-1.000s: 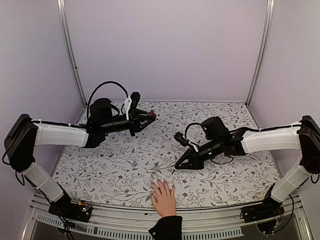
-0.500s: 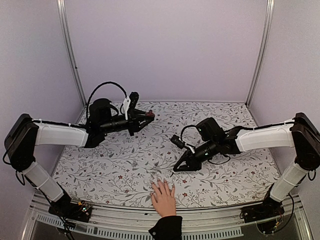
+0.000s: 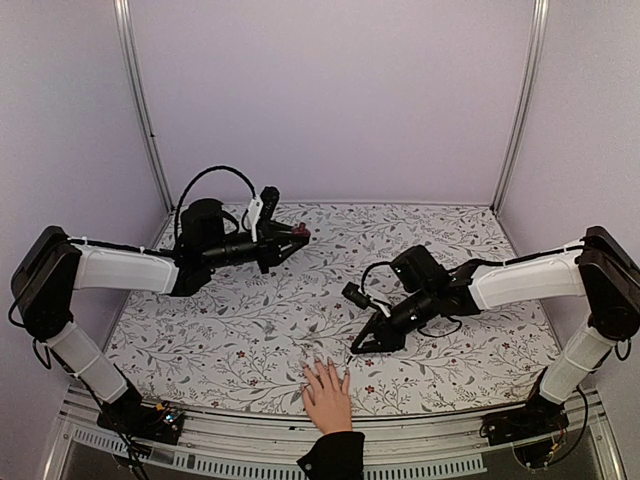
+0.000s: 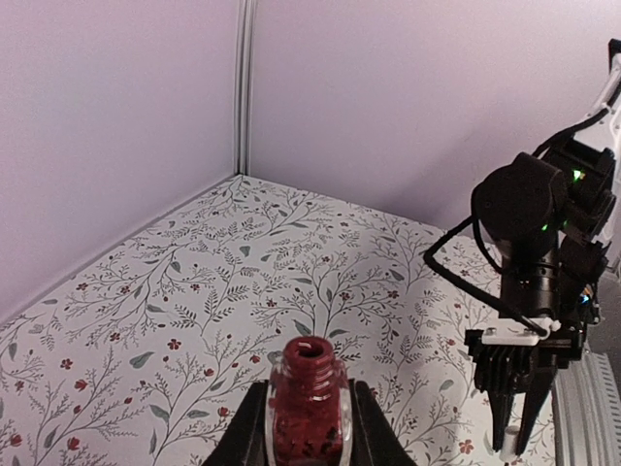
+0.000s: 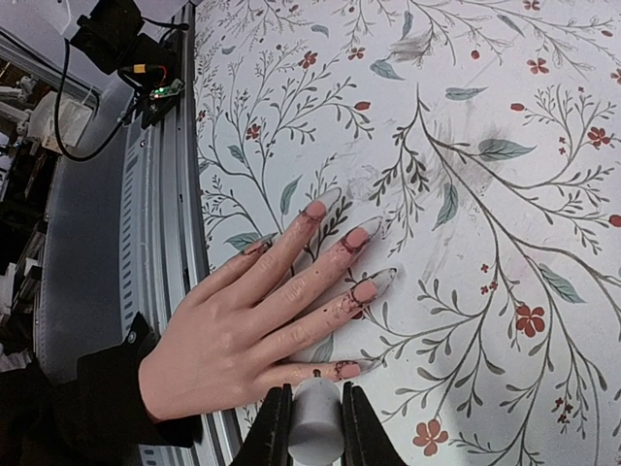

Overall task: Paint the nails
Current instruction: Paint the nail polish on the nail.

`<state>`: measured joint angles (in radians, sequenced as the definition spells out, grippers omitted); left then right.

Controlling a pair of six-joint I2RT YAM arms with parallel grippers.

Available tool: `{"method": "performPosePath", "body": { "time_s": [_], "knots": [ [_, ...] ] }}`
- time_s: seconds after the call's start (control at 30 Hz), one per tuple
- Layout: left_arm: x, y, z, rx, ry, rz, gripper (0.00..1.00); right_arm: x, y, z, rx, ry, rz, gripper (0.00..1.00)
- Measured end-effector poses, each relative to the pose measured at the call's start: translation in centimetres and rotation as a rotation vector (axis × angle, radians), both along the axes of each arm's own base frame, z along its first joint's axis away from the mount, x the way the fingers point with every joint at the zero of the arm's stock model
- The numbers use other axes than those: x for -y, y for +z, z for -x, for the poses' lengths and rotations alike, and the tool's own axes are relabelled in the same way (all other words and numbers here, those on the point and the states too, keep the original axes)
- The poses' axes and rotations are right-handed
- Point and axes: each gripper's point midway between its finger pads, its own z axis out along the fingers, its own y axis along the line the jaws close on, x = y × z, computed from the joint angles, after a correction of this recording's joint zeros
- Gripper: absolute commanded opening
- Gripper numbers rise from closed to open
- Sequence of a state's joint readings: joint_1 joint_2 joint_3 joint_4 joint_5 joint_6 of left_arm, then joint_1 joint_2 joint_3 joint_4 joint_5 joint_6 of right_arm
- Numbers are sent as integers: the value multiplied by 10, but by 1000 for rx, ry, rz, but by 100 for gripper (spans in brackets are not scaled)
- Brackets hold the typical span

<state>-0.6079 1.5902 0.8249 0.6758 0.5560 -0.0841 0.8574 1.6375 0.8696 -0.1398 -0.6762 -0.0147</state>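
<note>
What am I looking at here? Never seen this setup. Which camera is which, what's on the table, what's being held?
Two robot arms are bolted at the near edge of a table covered with a floral cloth. The wide picture comes from a fixed camera above and behind the arms; the other two come from cameras on each wrist.

The left tool is shut on an open bottle of dark red nail polish, held up off the table.

The right tool is shut on a white cylinder, seemingly the bottle's cap with its brush, which shows thin and dark past the tool's tips. It is angled down just past a person's hand, which lies flat, fingers spread, black cuff at the wrist.

The nails look pink, with dark red smears on the fingers around them.
</note>
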Motion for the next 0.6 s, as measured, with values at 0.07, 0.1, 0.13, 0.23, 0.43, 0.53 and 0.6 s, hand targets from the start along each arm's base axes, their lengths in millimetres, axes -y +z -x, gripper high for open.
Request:
{"method": "performPosePath", "body": {
  "time_s": [0.07, 0.1, 0.13, 0.23, 0.43, 0.53, 0.6],
  "knots": [
    [0, 0, 0, 0, 0, 0, 0, 0, -1, -1, 4, -4, 3, 0],
    [0, 0, 0, 0, 0, 0, 0, 0, -2, -2, 6, -7, 5, 0],
    [0, 0, 0, 0, 0, 0, 0, 0, -3, -2, 6, -8, 8, 0],
    [0, 0, 0, 0, 0, 0, 0, 1, -8, -4, 5, -14, 23, 0],
    [0, 0, 0, 0, 0, 0, 0, 2, -14, -5, 5, -24, 40, 0],
    [0, 0, 0, 0, 0, 0, 0, 2, -15, -5, 5, -24, 41, 0],
    [0, 0, 0, 0, 0, 0, 0, 2, -15, -5, 4, -23, 42, 0]
  ]
}}
